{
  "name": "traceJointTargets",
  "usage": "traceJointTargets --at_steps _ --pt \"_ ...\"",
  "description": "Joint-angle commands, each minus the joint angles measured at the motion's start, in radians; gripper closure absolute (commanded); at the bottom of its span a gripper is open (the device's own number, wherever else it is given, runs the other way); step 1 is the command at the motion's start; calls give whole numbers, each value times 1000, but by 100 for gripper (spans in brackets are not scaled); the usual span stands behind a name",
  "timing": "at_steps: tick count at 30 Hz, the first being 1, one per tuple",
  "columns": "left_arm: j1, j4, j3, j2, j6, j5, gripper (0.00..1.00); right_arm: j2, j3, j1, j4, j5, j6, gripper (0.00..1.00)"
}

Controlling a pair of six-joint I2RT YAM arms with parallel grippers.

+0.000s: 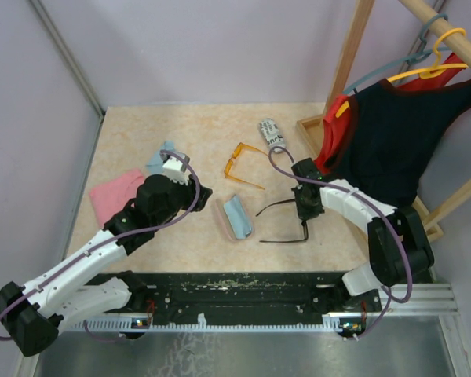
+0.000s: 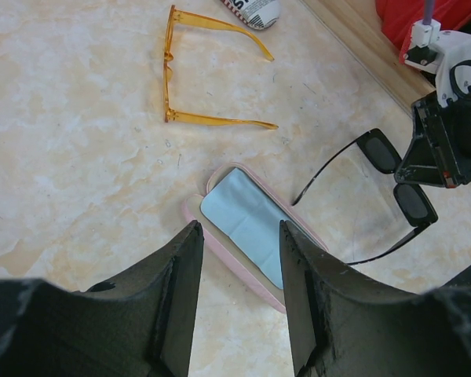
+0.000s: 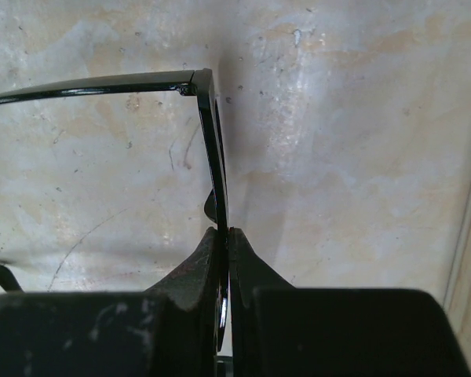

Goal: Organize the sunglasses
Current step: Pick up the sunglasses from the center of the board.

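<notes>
Your right pincer clamps the black sunglasses by their front, likely for lifting; your left pincer hovers open above the case.

black sunglasses right of the pink case look like glossy plastic, orange pair beyond it is see-through plastic, table is smooth and marbled, blue cloth inside it looks matt

Top camera hangs high behind the rig, looking down over the whole table. Left wrist view sits low and near, facing across the pink case toward the black sunglasses; right wrist view is right up against that same pair, edge-on.
</notes>
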Motion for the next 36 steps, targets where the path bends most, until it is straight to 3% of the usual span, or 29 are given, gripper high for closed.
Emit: traceJointTargets --at_steps 1,7,15,24,29,36 --pt "-3 15 1 -13 -5 -19 50 -95 57 -8 -55 78 -3 100" --pt "-2 0 18 -11 -1 -51 49 -215 103 -9 -80 77 -24 100" --pt "-1 -38 110 78 28 -58 45 -365 84 5 78 -61 -170 100" --pt "-1 -43 256 220 31 2 45 -505 30 210 272 69 -281 100" --pt "-3 -20 280 262 13 63 47 -582 -14 241 366 65 -297 100" --pt "-9 -25 306 301 -9 88 50 -558 0 260 351 80 -307 100"
